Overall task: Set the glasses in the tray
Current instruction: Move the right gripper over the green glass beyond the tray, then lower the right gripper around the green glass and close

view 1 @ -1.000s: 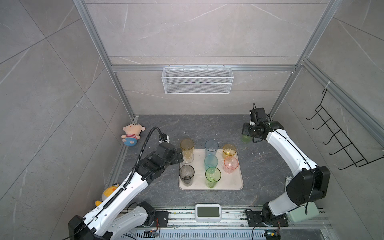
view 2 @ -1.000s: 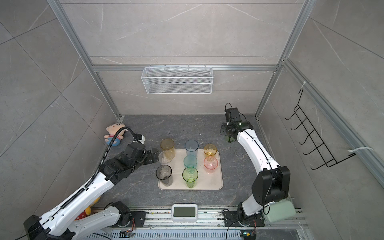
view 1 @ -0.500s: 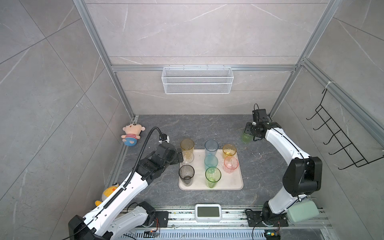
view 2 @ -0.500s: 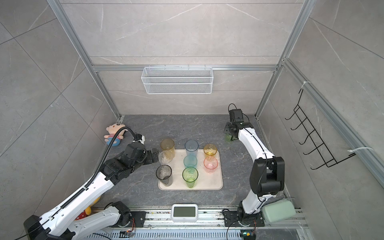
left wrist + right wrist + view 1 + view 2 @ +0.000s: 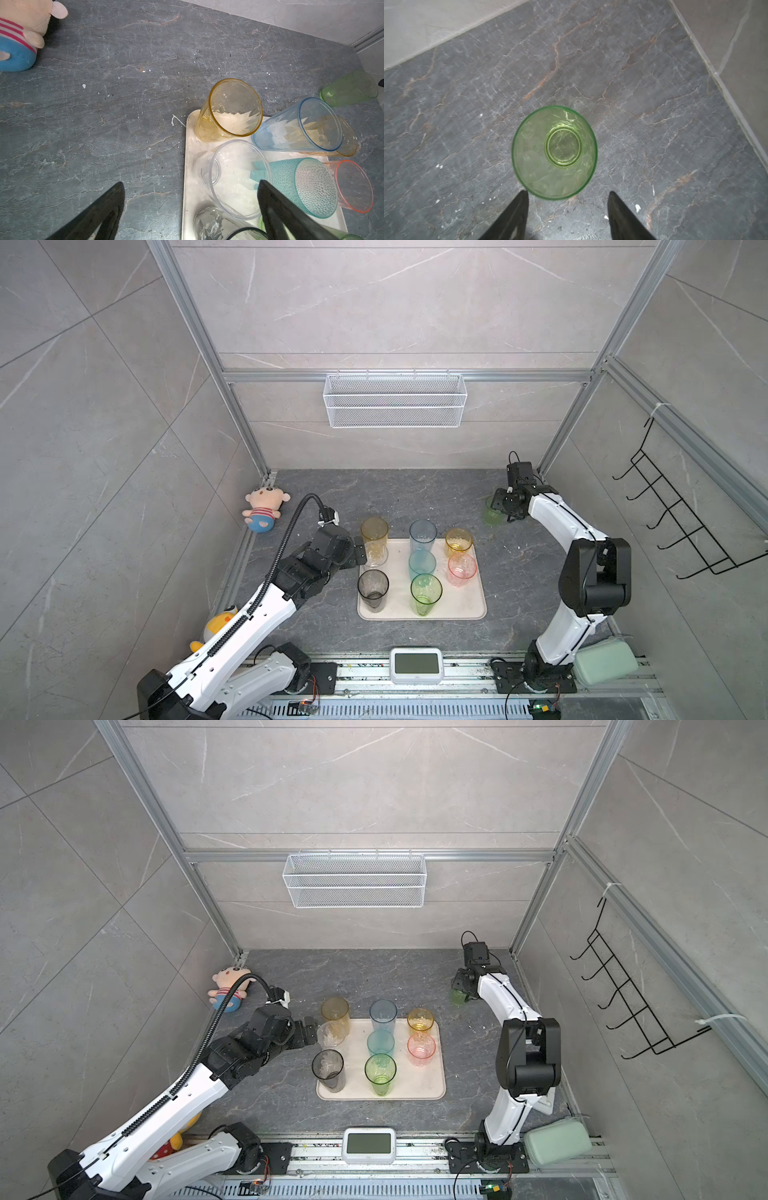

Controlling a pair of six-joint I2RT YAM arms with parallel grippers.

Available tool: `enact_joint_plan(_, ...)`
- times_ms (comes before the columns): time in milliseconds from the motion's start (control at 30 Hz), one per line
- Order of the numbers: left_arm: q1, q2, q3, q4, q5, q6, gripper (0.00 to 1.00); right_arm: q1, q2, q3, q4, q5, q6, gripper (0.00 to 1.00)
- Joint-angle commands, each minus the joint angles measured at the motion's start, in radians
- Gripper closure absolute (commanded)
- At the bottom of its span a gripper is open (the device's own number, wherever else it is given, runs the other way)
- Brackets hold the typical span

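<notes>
The left gripper (image 5: 191, 199) stands spread wide and empty at the left edge of the cream tray (image 5: 467, 608), close to the clear tumbler (image 5: 234, 178). The right gripper (image 5: 568, 198), jaws parted and gripping nothing, hovers by the short green tumbler (image 5: 554, 151), which stands upright on the tabletop (image 5: 467, 104), well apart from the tray.

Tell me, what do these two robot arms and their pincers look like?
The left arm and right arm are alike: glossy white shells between chunky black joints. A ribbed black hose runs along the left one to its wrist. The left gripper and right gripper each end in two flat, matte black fingers tapering towards the tips.
</notes>
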Motion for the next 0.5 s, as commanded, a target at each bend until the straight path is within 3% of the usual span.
enact_joint_plan(0, 0.005, -0.009, 0.008, -0.006, -0.011, 0.014, 0.0, -0.009, 0.02, 0.024, 0.001, -0.012, 0.018, 0.36)
enact_joint_plan(467, 0.005, -0.022, 0.0, -0.015, -0.015, 0.009, 0.0, -0.026, 0.081, 0.064, -0.031, -0.03, 0.027, 0.35)
